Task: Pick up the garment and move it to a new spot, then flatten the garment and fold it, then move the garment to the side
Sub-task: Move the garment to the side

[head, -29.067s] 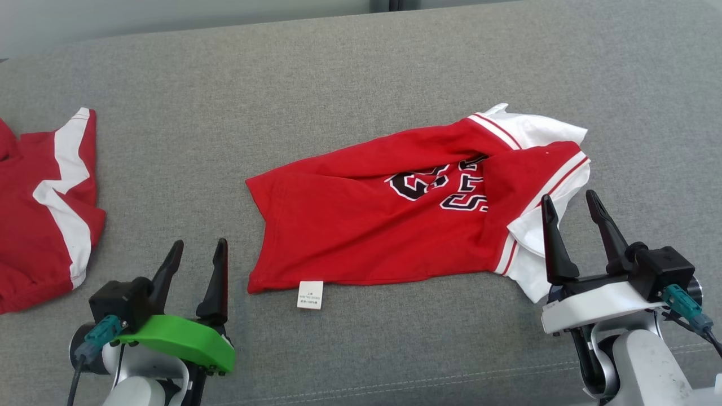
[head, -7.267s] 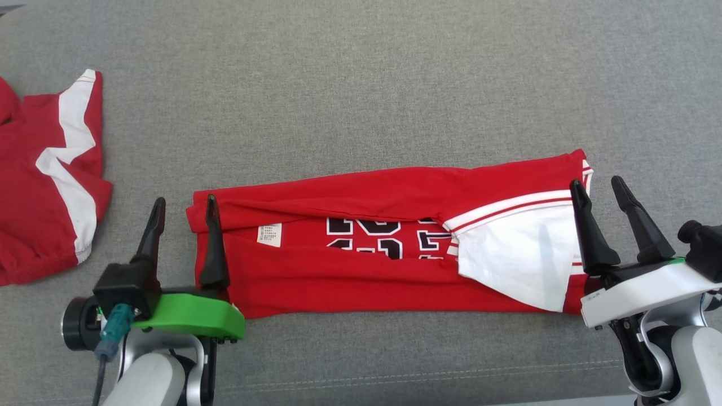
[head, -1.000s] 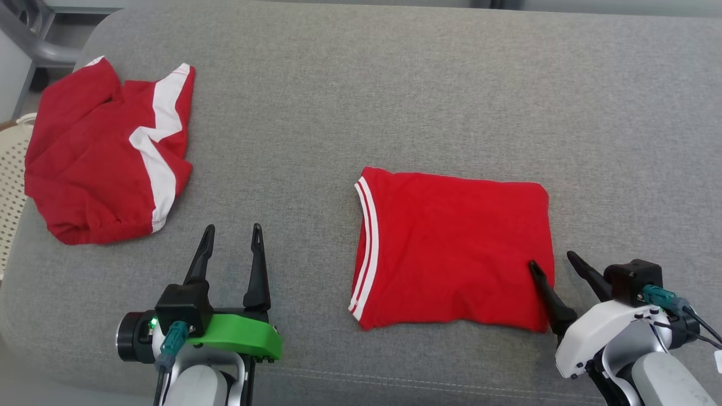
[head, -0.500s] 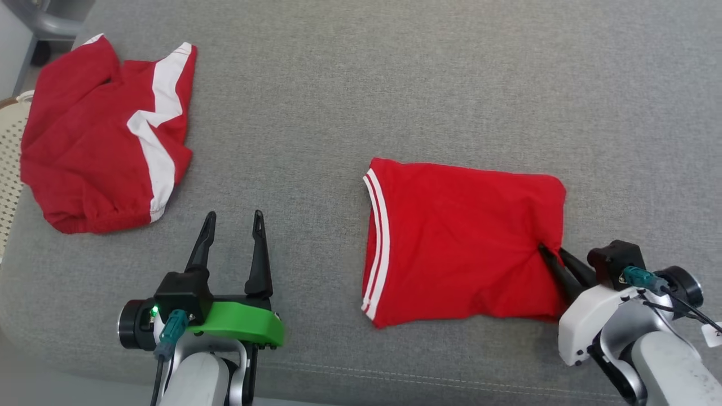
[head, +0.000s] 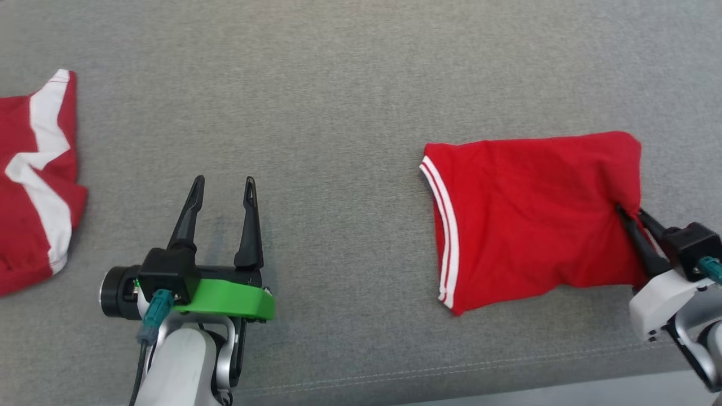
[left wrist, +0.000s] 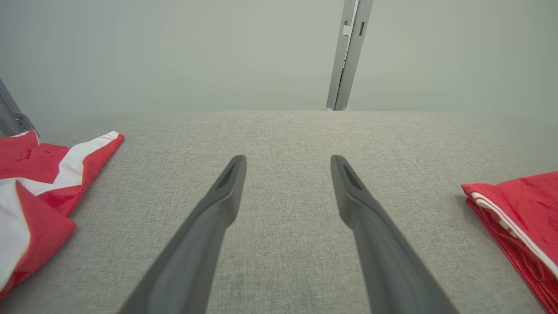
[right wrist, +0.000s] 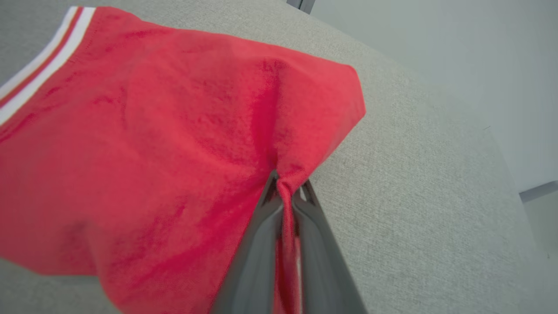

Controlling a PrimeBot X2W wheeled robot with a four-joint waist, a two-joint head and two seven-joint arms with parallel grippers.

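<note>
1. At the far left, the other red-and-white garment [head: 34, 175] lies crumpled on the grey cushion [head: 338, 84]. It sits nearer the picture's edge than a second ago, but the head camera has swung, so we do not read that as a move of its own.
2. Our left pincer [head: 223, 180] hovers over bare cushion with its fingers spread wide and nothing between them, just as a second ago. It takes no part in this step.
3. The folded garment [head: 530, 214] is a red rectangle with its white-striped edge to the left, and it lies on the cushion right of centre. The gap between it and the left pincer has widened over the last second. That is more than the camera's swing seems to explain, so we judge it is being drawn to our right.
4. The real change is at the right pincer [head: 630, 210]. A second ago its fingers stood apart astride the garment's near right corner. Now they are closed on the right edge, with a ridge of red cloth pinched between them and creases fanning out from the grip.
5. For the task, this means the folding is done and the last step, moving the garment aside, is under way. The grip holds one edge only, so we judge the fold could drag open if the layers do not travel together.
</note>
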